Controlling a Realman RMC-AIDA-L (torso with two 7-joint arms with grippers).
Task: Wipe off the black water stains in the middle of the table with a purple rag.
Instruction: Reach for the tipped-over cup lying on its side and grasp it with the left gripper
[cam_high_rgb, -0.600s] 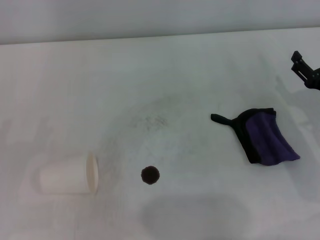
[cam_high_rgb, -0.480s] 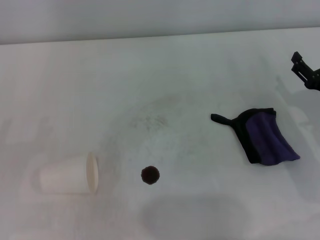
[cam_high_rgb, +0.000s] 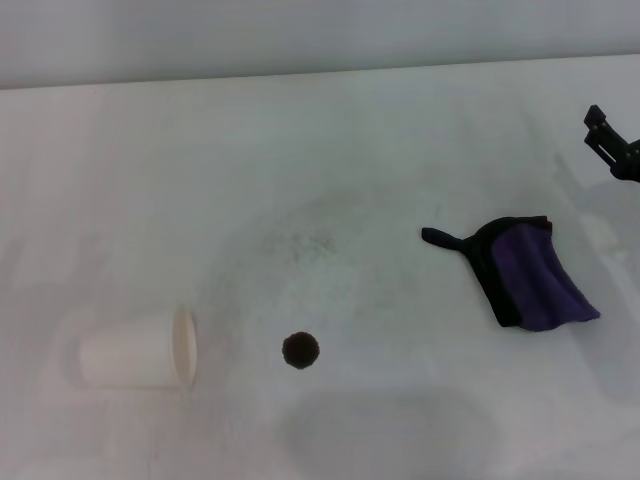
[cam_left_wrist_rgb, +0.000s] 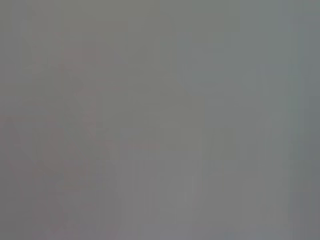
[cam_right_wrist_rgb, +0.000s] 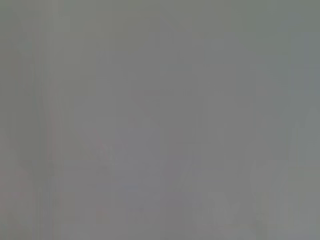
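The black water stain (cam_high_rgb: 300, 349) is a small round dark blot on the white table (cam_high_rgb: 330, 130), near the middle front. To its right and a little farther back lies the purple rag (cam_high_rgb: 532, 272), crumpled, with black edging and a thin black loop tail pointing left. My right gripper (cam_high_rgb: 594, 125) hangs at the far right edge, behind the rag and well apart from it, its two black fingers standing open with nothing between them. My left gripper is out of view. Both wrist views show only flat grey.
A white paper cup (cam_high_rgb: 137, 349) lies on its side at the front left, mouth toward the stain. Faint grey smudges (cam_high_rgb: 300, 240) mark the table's middle, behind the stain.
My right gripper has stayed in place at the right edge. The rag, the stain and the cup have not moved.
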